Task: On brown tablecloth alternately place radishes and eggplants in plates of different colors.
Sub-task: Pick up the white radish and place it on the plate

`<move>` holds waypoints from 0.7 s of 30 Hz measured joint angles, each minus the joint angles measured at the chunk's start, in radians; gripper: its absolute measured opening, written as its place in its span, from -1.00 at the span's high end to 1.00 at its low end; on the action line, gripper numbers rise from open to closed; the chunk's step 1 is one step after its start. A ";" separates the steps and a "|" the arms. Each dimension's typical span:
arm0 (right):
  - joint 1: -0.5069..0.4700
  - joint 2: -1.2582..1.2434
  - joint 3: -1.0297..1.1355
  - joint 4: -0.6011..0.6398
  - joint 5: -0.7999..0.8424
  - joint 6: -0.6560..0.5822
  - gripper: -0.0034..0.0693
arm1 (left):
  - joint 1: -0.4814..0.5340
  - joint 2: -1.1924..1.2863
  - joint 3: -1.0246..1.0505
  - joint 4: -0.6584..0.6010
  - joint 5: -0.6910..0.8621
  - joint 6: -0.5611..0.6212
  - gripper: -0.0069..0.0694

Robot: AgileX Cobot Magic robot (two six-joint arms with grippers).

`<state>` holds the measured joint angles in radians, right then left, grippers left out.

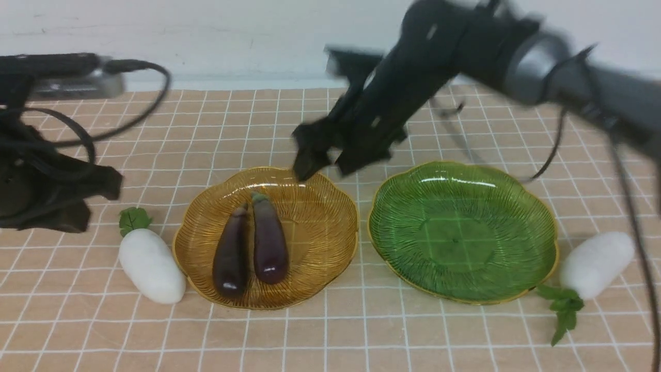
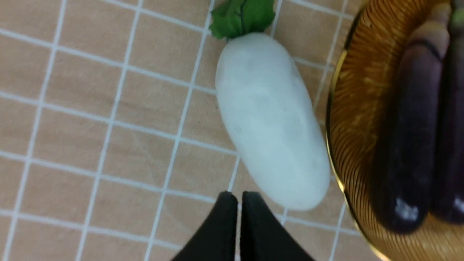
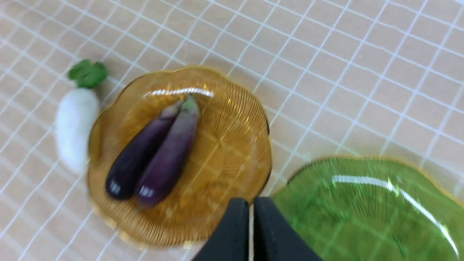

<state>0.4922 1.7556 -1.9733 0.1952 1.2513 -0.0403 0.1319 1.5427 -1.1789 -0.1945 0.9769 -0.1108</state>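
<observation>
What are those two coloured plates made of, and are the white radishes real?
The amber plate and green plate look like ribbed, glossy glass or clear plastic: the tablecloth grid shows through. The left radish and right radish look matte and smooth, probably foam or fabric toys.

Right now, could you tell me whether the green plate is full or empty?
Empty: the green plate shows only bare glass; both eggplants lie in the amber plate.

Both eggplants (image 1: 269, 243) lie in amber plate (image 1: 323, 227); radishes (image 1: 151, 266) outside.
</observation>
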 joint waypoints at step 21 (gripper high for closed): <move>0.000 -0.411 0.433 -0.060 0.022 -0.025 0.95 | 0.000 0.373 -0.011 -0.145 -0.293 -0.009 -0.48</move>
<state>0.4922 1.3443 -1.5403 0.1349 1.2735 -0.0653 0.1319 1.9153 -1.1896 -0.3395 0.6843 -0.1199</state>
